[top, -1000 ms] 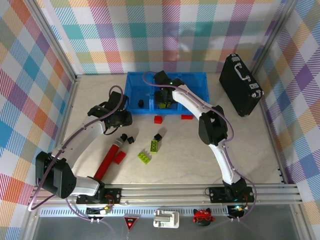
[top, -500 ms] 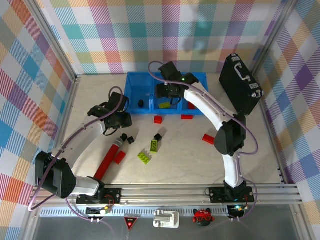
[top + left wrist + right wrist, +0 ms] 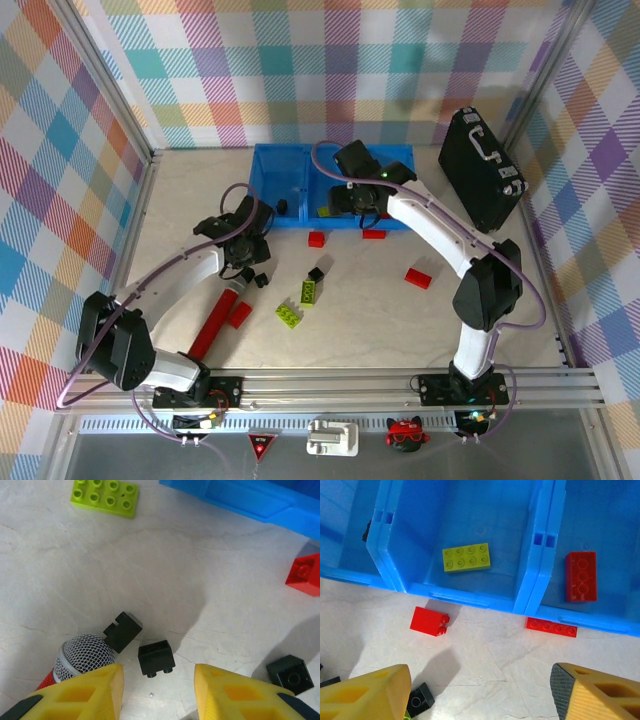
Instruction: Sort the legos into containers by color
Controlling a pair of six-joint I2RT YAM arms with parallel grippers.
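Three joined blue bins [image 3: 290, 160] stand at the back. In the right wrist view the middle bin [image 3: 470, 525] holds a lime lego [image 3: 466, 557] and the right bin holds a red lego [image 3: 580, 576]. My right gripper [image 3: 352, 210] hangs open over the bins' front lip, nothing between its fingers [image 3: 367, 695]. A red brick [image 3: 430, 621] and a flat red lego [image 3: 551, 626] lie just in front. My left gripper [image 3: 248, 264] is open, low over a black lego [image 3: 156, 658], with a second black lego [image 3: 123, 630] beside it. Lime legos [image 3: 310, 291] lie mid-table.
A long red cylinder [image 3: 213, 322] with a mesh tip [image 3: 85, 655] lies by my left finger. A black hard case [image 3: 482, 170] stands at the back right. More loose bricks: red [image 3: 418, 278], red [image 3: 240, 315], black [image 3: 316, 273], lime [image 3: 291, 315]. The left bin holds a black piece [image 3: 281, 206].
My right gripper has drawn back out of the middle bin, leaving the lime lego there, and its elbow has swung right. My left gripper has moved down toward the black legos.
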